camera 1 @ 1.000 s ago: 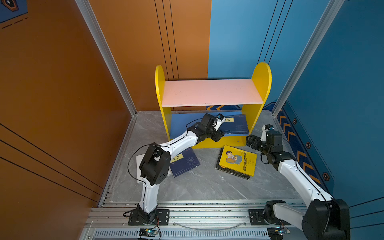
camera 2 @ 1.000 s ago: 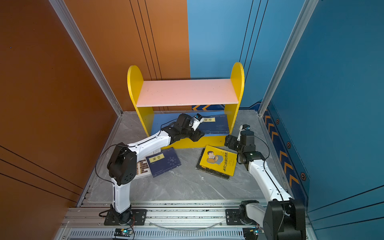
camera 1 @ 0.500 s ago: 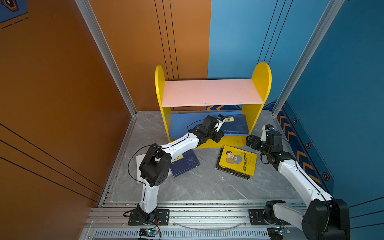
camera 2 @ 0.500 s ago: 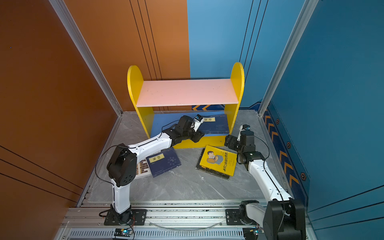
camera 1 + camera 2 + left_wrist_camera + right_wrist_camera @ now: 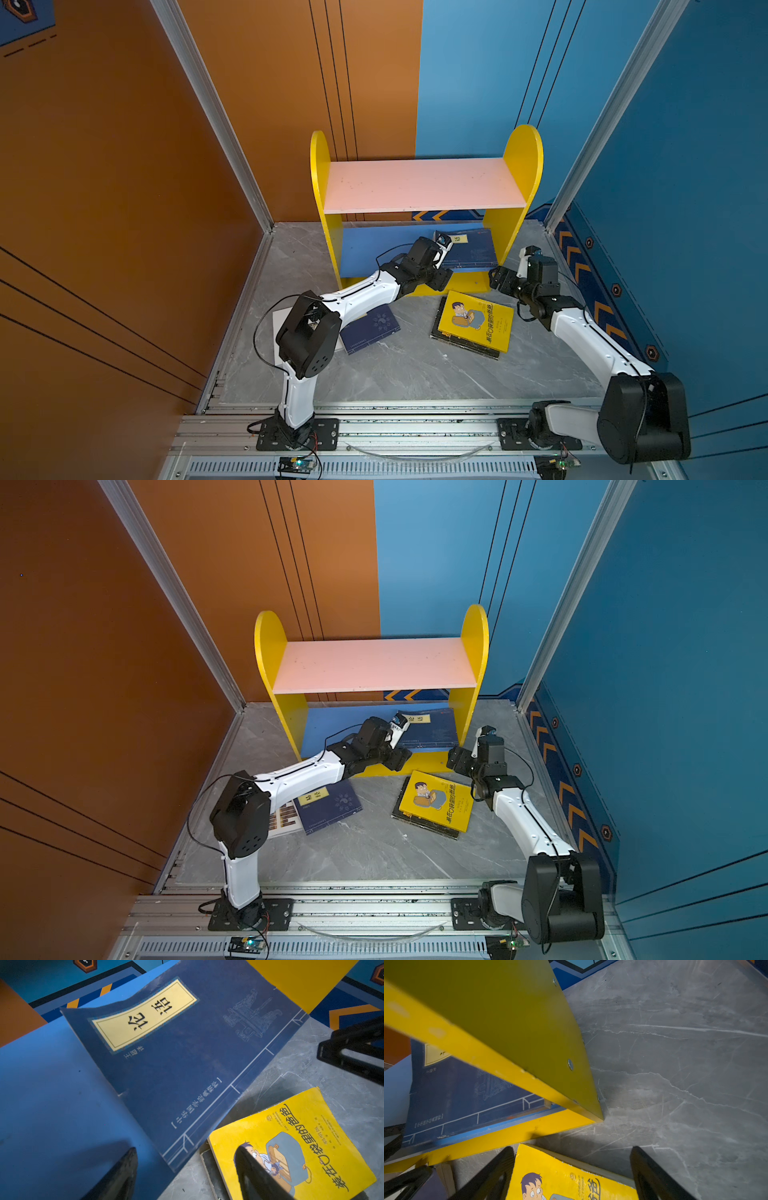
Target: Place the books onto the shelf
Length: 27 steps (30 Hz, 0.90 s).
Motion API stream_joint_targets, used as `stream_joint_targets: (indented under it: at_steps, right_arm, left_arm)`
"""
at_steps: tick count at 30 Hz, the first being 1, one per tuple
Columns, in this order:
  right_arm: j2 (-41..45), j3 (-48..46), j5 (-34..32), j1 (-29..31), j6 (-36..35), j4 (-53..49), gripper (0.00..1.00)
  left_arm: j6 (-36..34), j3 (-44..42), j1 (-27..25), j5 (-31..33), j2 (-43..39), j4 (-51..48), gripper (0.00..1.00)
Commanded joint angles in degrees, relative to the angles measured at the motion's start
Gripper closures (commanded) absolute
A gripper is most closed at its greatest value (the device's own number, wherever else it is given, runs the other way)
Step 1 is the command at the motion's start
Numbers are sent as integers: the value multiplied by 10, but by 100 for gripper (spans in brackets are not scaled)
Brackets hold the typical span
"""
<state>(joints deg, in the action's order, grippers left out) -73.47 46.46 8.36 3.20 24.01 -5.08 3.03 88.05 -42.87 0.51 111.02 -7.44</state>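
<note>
The left gripper (image 5: 186, 1149) has its jaws apart, gripping nothing; the navy book (image 5: 187, 1059) lies ahead of them on the blue lower board (image 5: 52, 1095) of the shelf (image 5: 523, 158); best to back out level, clear of its near corner; the right gripper (image 5: 573, 1148), wide open and empty, frames the yellow book (image 5: 560, 1178) at one corner.

You have a grey marbled counter (image 5: 407, 374). Orange wall panels (image 5: 124, 174) stand left and behind, blue wall panels (image 5: 685, 158) behind and right. A chevron strip (image 5: 582, 270) runs along the blue wall's foot. An aluminium rail (image 5: 415, 434) edges the counter's front; a small circuit board (image 5: 294, 462) there glows green.
</note>
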Motion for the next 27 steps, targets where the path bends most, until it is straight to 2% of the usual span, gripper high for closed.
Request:
stream_joint_targets:
  at_steps: [1,17,27]
  right_arm:
    - [-15,26,18,-6,6,14,11]
    - [-48,47,18,-5,23,28,13]
    - [-45,47,18,-3,25,28,14]
  left_arm:
    - [3,-5,-3,11,-18,-14,24]
    - [-5,7,-8,10,-17,-9,24]
    - [-2,12,-8,13,-16,-6,35]
